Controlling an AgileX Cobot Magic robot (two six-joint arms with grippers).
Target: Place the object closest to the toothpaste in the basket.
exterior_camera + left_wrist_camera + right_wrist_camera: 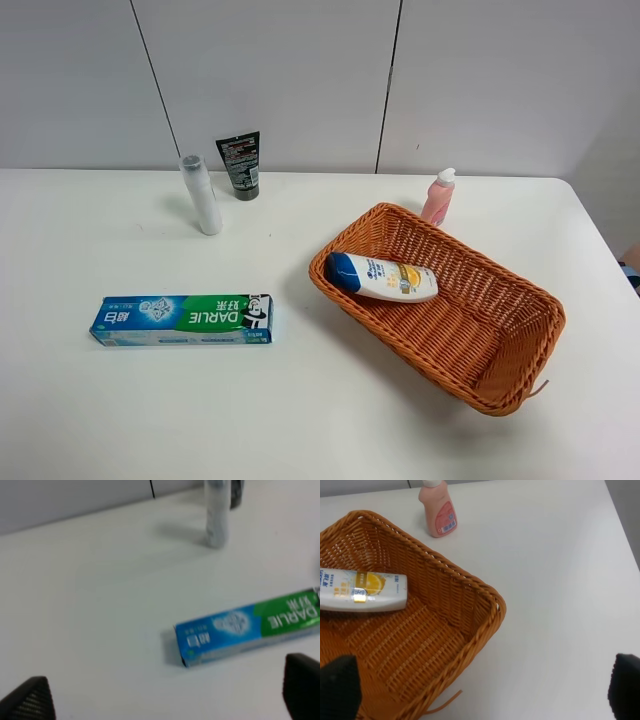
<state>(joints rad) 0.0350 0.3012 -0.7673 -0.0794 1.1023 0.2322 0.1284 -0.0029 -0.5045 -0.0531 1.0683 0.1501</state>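
The blue and green toothpaste box [182,320] lies flat at the table's front left; it also shows in the left wrist view [250,627]. A white shampoo bottle with a blue cap [385,278] lies on its side inside the orange wicker basket [555,320], and it shows in the right wrist view [362,590] too. My left gripper [165,700] is open and empty, held well back from the toothpaste box. My right gripper [482,690] is open and empty in front of the basket. Neither arm shows in the exterior view.
A white cylindrical bottle [202,195] stands behind the toothpaste, also in the left wrist view [216,515]. A black tube [240,165] stands upright by the back wall. A pink bottle [438,197] stands just behind the basket, also in the right wrist view [438,510].
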